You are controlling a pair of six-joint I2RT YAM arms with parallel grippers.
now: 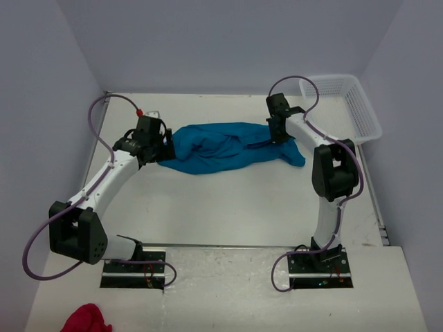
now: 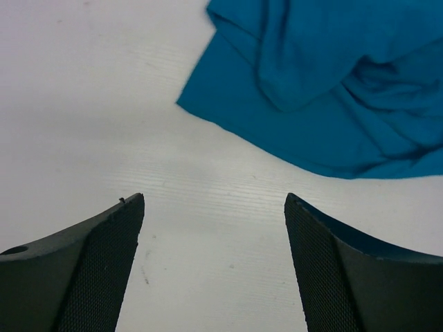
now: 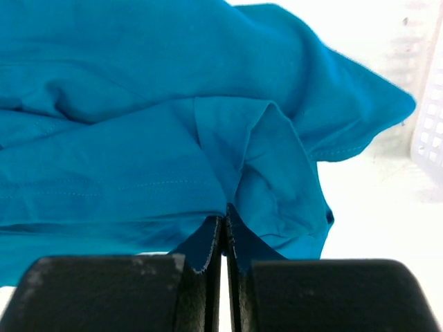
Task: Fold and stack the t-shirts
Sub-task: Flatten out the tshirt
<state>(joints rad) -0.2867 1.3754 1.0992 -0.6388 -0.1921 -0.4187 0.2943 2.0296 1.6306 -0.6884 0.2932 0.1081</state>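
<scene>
Top external view: crumpled teal t-shirt (image 1: 221, 149) lies lengthwise left to right on the tabletop (image 1: 228, 207); right claw (image 3: 225, 221) pinches its right end, left claw (image 2: 214, 200) gapes empty nearby.

White matte worktop (image 1: 228, 207); faint ribbed grain and a few dark specks show just under the left fingers (image 2: 90, 277). Plain pale lavender-grey walls box it in: left wall (image 1: 34, 124) outboard of the left fingers, back wall (image 1: 208, 41) beyond both pairs, right wall (image 1: 415, 62) outboard of the right fingers (image 3: 104, 297). White lattice plastic basket (image 1: 367, 114) in the far corner, beyond and right of the right fingers. Separate white panel (image 1: 228, 290) nearer than both pairs, with a thin seam strip between it and the worktop. Red cloth (image 1: 85, 320) at its near-left corner, well behind the left fingers. Light even, diffuse, soft shadows only.
</scene>
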